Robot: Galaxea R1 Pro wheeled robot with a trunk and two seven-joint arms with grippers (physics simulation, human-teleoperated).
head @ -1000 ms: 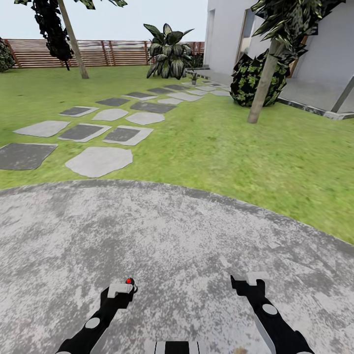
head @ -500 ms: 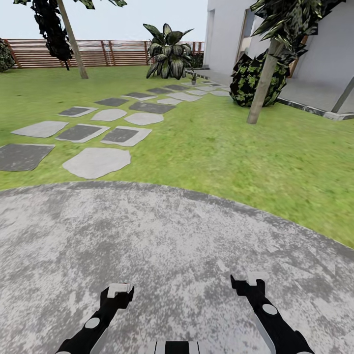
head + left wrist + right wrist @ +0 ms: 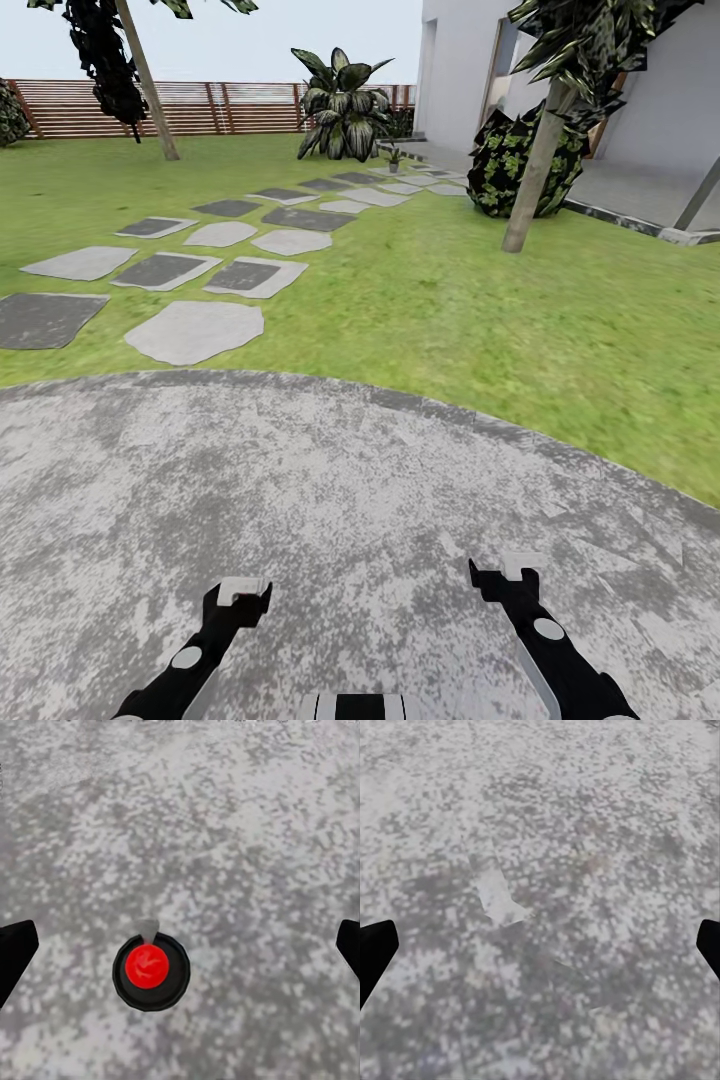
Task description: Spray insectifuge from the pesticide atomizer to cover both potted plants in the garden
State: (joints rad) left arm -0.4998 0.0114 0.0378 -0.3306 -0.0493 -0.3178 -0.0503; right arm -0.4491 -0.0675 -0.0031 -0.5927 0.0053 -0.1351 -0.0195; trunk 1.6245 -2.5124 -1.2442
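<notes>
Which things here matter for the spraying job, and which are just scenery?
Job: red-topped black object, likely the atomizer; small distant potted plant; open left gripper over that object.
Scenery: striped-leaf plant; palm trunk; stepping stones; fence.

1. Beneath you lies the grey paved patio (image 3: 330, 480), mottled, its curved edge meeting lawn (image 3: 450, 290).
2. At eleven o'clock, stepping stones (image 3: 195, 330) lie across the grass.
3. In the left wrist view, a red-topped black object (image 3: 151, 971) rests on the paving.
</notes>
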